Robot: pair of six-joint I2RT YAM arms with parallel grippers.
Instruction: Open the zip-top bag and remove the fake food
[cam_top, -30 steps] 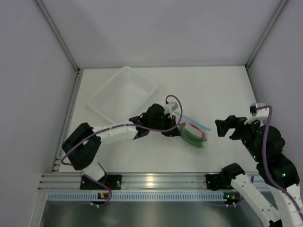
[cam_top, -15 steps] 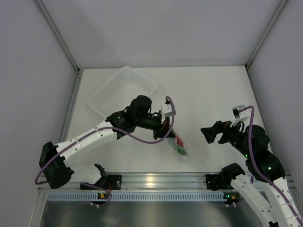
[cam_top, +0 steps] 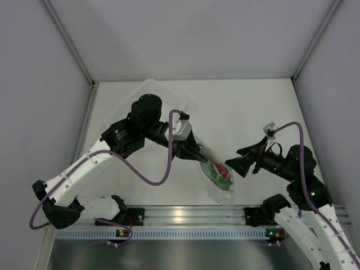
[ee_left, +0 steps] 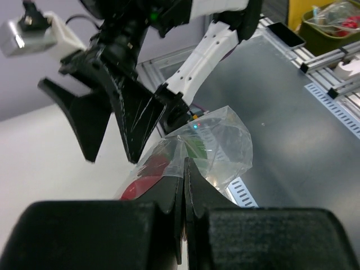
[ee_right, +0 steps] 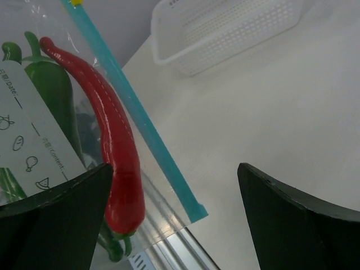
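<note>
Close to the front rail (cam_top: 180,214), the zip-top bag (cam_top: 217,181) hangs between my two claws. My left claw (cam_top: 198,155) is squeezed tight on one edge of the bag and holds it up. My right claw (cam_top: 232,164) is wide open with nothing in it, and its tips sit just beside the bag. Inside the bag I can see the red chili (ee_right: 115,152) and a green chili (ee_right: 53,93), so the fake food is not out yet. I think my job now is to grab the blue zip strip (ee_right: 135,121) with my right claw. To do it well, I should bite only the edge by the strip and not the red chili, which lies right next to it. Then both claws should pull apart slowly, so the thin plastic does not slip or rip. The rail is near the bag, so I should not pull toward myself. Farther out, the white table (cam_top: 253,112) has lots of room. The clear tub (cam_top: 152,85) sits at the far left, behind my left arm. The wall (cam_top: 337,84) is close on my right side, so I should pull that way only a little.
</note>
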